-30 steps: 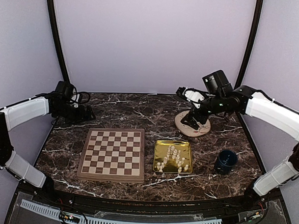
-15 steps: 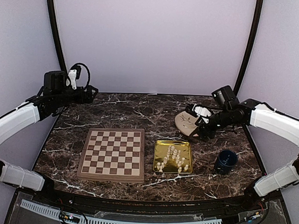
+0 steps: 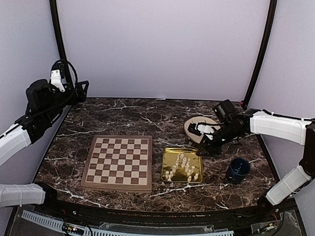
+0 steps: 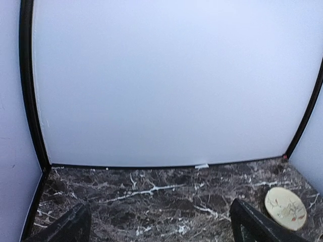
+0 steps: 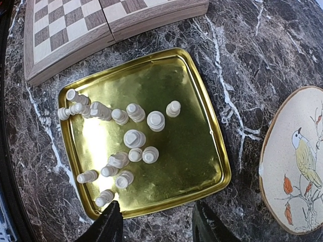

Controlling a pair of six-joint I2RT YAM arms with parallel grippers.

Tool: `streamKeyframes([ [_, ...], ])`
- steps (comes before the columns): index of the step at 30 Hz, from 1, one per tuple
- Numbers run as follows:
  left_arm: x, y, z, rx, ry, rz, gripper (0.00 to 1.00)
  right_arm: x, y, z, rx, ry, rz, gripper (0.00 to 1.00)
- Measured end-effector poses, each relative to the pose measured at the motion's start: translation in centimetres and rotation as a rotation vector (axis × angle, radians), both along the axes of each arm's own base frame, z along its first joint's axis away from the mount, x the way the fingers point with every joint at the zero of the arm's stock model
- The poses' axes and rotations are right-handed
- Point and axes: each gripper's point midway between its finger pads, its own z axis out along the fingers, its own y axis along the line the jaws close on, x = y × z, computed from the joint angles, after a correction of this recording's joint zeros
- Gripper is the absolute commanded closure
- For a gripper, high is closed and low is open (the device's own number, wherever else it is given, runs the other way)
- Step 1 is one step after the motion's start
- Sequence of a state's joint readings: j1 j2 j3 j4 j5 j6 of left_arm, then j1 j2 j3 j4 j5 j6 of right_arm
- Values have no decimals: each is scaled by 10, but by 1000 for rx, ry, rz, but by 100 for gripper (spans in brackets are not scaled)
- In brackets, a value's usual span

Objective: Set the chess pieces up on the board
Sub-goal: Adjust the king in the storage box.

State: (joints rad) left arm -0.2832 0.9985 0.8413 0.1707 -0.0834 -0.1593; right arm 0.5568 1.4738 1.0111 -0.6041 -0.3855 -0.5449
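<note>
Chess pieces (image 5: 133,138) — clustered in gold tray (image 5: 199,151), just right of board (image 3: 118,162), all upright. Right tool (image 5: 156,229) at tray's far-right corner, jaws parted, empty; pieces just ahead. Left tool (image 4: 161,233) wide open, well apart — right arm nearer.

A dark marble desk (image 3: 126,117) veined in white is shown. Four things are set directly on it: a checked wooden board (image 3: 118,162) left of centre, a gold tray (image 3: 170,156) just beside it on the right, a round cream plate (image 3: 192,125) behind the tray, and a dark blue cup (image 3: 238,170) near the right edge.
</note>
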Motion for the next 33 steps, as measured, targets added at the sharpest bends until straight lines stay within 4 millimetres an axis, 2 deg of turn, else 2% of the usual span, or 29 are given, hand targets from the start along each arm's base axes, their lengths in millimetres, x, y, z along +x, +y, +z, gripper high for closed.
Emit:
streamKeyframes([
  [3,-5,3,18,-31,-86,1,29,6,6,-5,-22,-4,24,55],
  [5,3,-13,27,25,-93,-82,42,12,12,-7,-31,-13,44,57],
  [6,9,-21,26,38,-81,-118,45,14,16,-7,-34,-16,54,57],
  [8,17,-32,13,76,-38,-171,46,19,23,-7,-35,-21,72,58],
  [12,11,-43,-33,154,94,-240,44,21,37,-6,-21,-17,98,58],
  [14,7,-44,-42,176,117,-253,41,17,45,-6,-15,-9,119,58],
  [17,4,-44,-40,196,113,-252,41,7,58,-9,-20,9,154,61],
  [21,1,-41,-35,207,98,-239,43,-1,66,-17,-43,48,170,63],
  [25,0,-39,-38,216,133,-234,45,3,64,-21,-74,55,148,64],
  [29,8,-37,-37,230,186,-217,46,3,60,-25,-101,63,133,64],
  [33,13,-37,-46,244,242,-210,46,0,58,-28,-114,78,131,63],
])
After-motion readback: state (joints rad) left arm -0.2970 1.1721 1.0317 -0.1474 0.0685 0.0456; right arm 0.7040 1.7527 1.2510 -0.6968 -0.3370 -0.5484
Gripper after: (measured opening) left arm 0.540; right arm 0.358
